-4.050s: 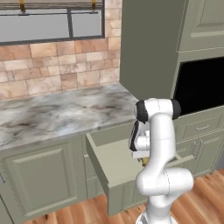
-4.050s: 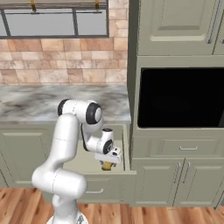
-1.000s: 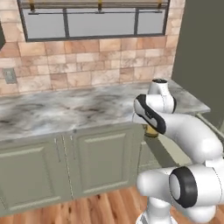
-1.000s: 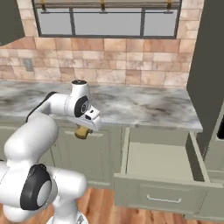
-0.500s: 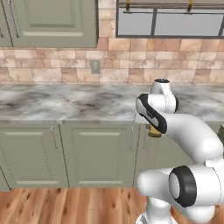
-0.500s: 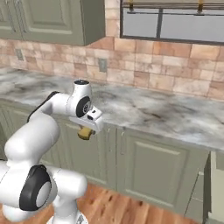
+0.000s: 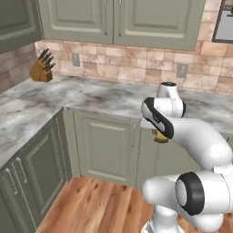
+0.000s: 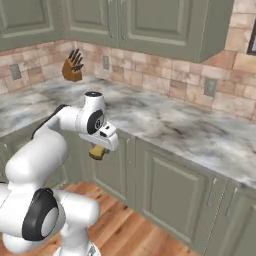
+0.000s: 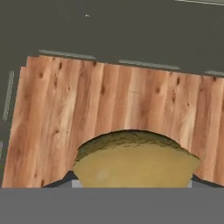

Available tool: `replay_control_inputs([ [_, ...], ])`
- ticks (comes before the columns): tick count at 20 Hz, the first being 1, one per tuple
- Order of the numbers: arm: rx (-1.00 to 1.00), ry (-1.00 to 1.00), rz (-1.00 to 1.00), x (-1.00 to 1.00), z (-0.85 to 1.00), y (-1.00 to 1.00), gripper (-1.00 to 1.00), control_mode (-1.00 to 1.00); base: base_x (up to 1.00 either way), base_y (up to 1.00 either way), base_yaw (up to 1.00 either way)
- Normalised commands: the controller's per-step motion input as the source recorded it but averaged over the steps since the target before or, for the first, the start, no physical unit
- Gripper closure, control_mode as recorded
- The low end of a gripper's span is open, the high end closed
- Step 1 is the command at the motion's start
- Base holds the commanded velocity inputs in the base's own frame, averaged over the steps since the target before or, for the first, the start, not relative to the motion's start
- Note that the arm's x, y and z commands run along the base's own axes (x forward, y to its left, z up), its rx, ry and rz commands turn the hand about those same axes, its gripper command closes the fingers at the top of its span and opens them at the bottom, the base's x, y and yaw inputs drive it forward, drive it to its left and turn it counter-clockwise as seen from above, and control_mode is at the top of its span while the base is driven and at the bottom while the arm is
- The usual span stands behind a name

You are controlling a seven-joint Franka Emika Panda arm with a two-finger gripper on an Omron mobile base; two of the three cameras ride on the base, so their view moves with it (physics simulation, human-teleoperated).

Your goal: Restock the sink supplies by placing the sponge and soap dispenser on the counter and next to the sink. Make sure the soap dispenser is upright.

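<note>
**Sponge in transit; placement beside the sink not yet done.**

You have the gripper (image 8: 98,151) closed partway on the sponge (image 9: 133,159), which sits between the jaws and hangs just below the hand, pointing down at the wood floor (image 9: 109,100) well beneath it. In my judgement you are in the carry step: the sponge is held off the counter (image 8: 165,122), whose front edge lies just behind and slightly above the gripper. No sink or soap dispenser can be located from here, so the next move calls for bringing the base to the sink, then lifting the sponge over the counter edge before release. Containers: the cabinets (image 7: 107,141) below the counter are shut, contents hidden. Farthest off, a knife block (image 8: 73,66) with knives in it stands on the counter at the wall.
</note>
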Motion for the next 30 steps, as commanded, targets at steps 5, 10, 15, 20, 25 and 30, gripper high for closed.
replay_control_inputs([
  [5,0.0,0.0,0.0,0.0,0.0,0.0,1.0,1.0,-0.02,1.0,0.5],
  [10,0.0,0.0,0.0,0.0,0.0,0.0,1.0,1.0,-0.24,0.98,0.54],
  [15,0.0,0.0,0.0,0.0,0.0,0.0,1.0,1.0,-0.38,0.94,0.55],
  [20,0.0,0.0,0.0,0.0,0.0,0.0,1.0,1.0,-0.47,0.8,0.56],
  [25,0.0,0.0,0.0,0.0,0.0,0.0,1.0,1.0,-0.2,0.97,0.55],
  [30,0.0,0.0,0.0,0.0,0.0,0.0,1.0,1.0,0.0,1.0,0.47],
])
